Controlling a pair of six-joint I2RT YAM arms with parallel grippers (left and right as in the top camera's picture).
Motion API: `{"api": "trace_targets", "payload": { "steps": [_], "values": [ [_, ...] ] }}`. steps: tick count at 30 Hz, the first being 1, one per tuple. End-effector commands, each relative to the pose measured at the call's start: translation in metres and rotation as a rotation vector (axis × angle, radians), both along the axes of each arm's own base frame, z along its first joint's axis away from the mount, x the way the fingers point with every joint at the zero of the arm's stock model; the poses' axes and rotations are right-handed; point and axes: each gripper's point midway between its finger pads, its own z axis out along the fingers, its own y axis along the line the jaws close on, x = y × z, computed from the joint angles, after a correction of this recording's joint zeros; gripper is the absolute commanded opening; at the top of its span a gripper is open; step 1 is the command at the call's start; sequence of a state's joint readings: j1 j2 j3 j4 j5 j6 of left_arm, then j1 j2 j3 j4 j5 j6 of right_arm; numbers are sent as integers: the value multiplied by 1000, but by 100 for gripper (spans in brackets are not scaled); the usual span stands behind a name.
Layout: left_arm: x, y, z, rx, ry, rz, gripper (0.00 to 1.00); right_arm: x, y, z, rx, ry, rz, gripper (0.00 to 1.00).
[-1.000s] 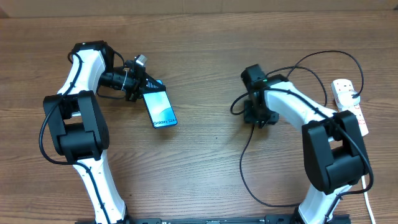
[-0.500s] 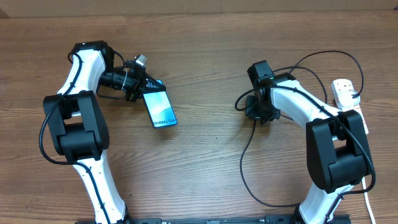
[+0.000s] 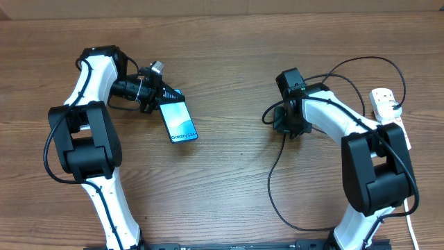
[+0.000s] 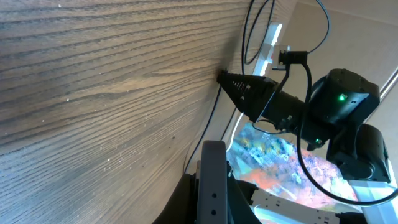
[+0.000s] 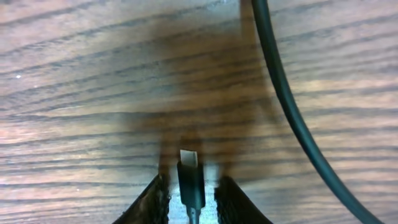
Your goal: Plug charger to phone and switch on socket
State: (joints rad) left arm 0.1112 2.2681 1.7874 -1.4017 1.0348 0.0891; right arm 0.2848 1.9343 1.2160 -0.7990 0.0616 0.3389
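The phone [image 3: 177,119] is held by my left gripper above the left half of the table [image 3: 229,62], the socket [image 3: 385,104] is sitting at the far right edge, and the charger [image 3: 270,182] is looping between them, nearer the socket.

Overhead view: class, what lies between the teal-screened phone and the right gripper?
Overhead shows bare wooden table, then the thin black charger cable's loop beside the right gripper.
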Motion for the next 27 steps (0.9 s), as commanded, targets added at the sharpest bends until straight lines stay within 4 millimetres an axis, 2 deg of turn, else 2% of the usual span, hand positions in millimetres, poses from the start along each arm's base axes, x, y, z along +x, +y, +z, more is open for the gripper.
{"api": "trace_targets", "payload": {
  "steps": [1, 7, 11, 20, 23, 25, 27],
  "values": [
    [4, -2, 20, -23, -68, -4, 4, -9, -3, -8, -9, 18, 2, 21],
    [4, -2, 20, -23, -65, -4, 4, -14, -4, -9, -14, 36, 2, 8],
    [4, -2, 20, -23, -65, -4, 4, -18, -5, -9, -20, 55, 2, 4],
    [4, -3, 20, -24, -66, -4, 4, -17, -1, -9, 5, 52, 6, 4],
    [4, -3, 21, -34, -64, -1, 4, -16, 31, 4, 183, 61, 103, 4],
    [4, -8, 30, -89, -83, 2, 4, -17, 64, 28, 385, 46, 211, 4],
    [7, -15, 48, -198, -138, 10, 4, -23, 92, 57, 567, 17, 314, 4]
  ]
}}
